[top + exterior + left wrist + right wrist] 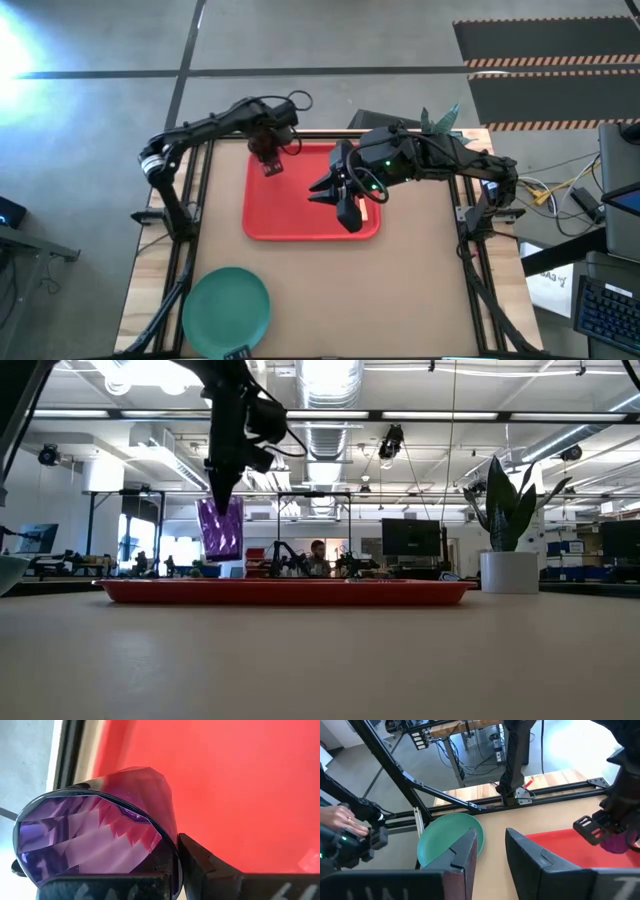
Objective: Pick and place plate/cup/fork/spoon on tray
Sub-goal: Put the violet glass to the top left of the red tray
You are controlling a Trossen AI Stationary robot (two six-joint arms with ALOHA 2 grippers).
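The red tray (300, 225) lies at the table's middle far side and also shows in the low view (290, 592). My left gripper (268, 152) is over the tray's far left corner, shut on the dark purple cup (220, 528), which fills the left wrist view (95, 840). My right gripper (492, 842) is open and empty above the tray's right half (337, 203). The teal plate (227, 310) lies flat at the table's near left edge and shows in the right wrist view (447, 837). A bit of orange-tan handle (374, 197) shows on the tray under my right arm; fork or spoon, I cannot tell. My left gripper holds the cup by its rim (167, 862), from above, pointing down. One finger (205, 862) lies against the outside of the cup's wall; the other is hidden by the cup. The cup hangs upright below the fingers (222, 495), lifted clear of the tray.
A white pot with a green plant (508, 565) stands at the table's far right, beyond the tray. A person's hand (345, 820) shows beyond the table's near left side. Bare table lies between the tray and the near edge.
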